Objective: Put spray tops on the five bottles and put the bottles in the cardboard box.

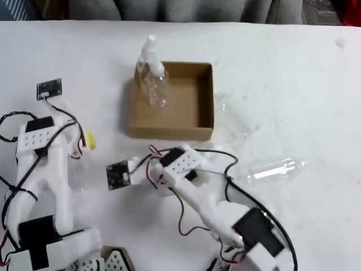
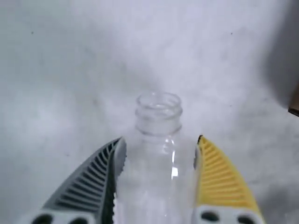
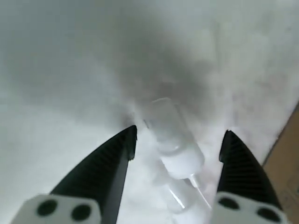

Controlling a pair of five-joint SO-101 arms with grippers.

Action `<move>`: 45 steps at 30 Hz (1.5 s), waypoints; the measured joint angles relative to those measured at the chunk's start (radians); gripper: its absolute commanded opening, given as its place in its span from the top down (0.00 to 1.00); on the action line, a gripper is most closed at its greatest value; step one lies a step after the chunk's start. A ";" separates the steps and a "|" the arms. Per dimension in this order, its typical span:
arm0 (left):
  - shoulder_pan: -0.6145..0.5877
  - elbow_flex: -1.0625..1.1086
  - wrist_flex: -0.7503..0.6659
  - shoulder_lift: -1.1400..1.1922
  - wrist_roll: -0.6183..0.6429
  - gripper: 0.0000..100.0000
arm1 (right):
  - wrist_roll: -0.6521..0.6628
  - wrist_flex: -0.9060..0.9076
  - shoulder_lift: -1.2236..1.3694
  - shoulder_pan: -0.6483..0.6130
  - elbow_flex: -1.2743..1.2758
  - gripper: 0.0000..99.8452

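Note:
My left gripper [image 2: 161,140] is shut on a clear bottle [image 2: 159,116] with an open, uncapped neck, gripped just below the thread; in the high view this bottle [image 1: 82,169] is near the table's left side. My right gripper [image 3: 180,135] is open, its black fingers either side of a spray top [image 3: 173,144] that lies on the table with its thin tube trailing. The cardboard box [image 1: 206,101] sits at the middle back. Two clear bottles with white spray tops stand at the box's left wall.
Two more clear uncapped bottles lie on the white table: one [image 1: 276,169] to the right of the right arm, another [image 1: 231,113] just right of the box. A corner of the box [image 3: 285,158] shows beside my right gripper.

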 measured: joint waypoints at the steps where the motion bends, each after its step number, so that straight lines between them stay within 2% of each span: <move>1: 0.000 0.000 0.000 0.000 0.000 0.98 | 0.000 0.000 0.018 0.005 -0.011 0.76; 4: 0.000 0.000 0.000 0.000 0.000 0.98 | 0.000 0.000 0.066 0.015 -0.040 0.78; 8: 0.000 0.000 -0.008 0.000 0.000 0.98 | 0.002 0.002 0.114 0.017 -0.080 0.98; 11: 0.000 0.000 -0.023 0.000 0.000 0.98 | 0.005 0.003 0.135 0.023 -0.109 0.96; 13: 0.000 0.000 -0.023 0.000 0.000 0.98 | 0.002 0.002 0.143 0.041 -0.137 0.99; 16: 0.000 0.000 -0.023 0.000 0.000 0.98 | -0.061 0.034 0.153 0.069 -0.189 0.98; 20: 0.000 0.000 -0.037 0.000 0.000 0.98 | -0.230 0.147 0.152 0.129 -0.350 0.98; 27: 0.000 0.000 -0.068 0.000 0.000 0.98 | -0.644 0.358 0.092 0.264 -0.591 0.98; 30: 0.000 0.000 -0.068 0.000 -0.002 0.98 | -0.747 0.445 0.046 0.328 -0.644 0.98; 38: 0.071 0.000 -0.057 -0.020 -0.002 0.98 | -0.729 0.684 -0.186 0.445 -0.666 0.98; 45: 0.094 0.000 0.009 -0.278 -0.003 0.98 | -0.724 0.822 -0.446 0.560 -0.654 0.98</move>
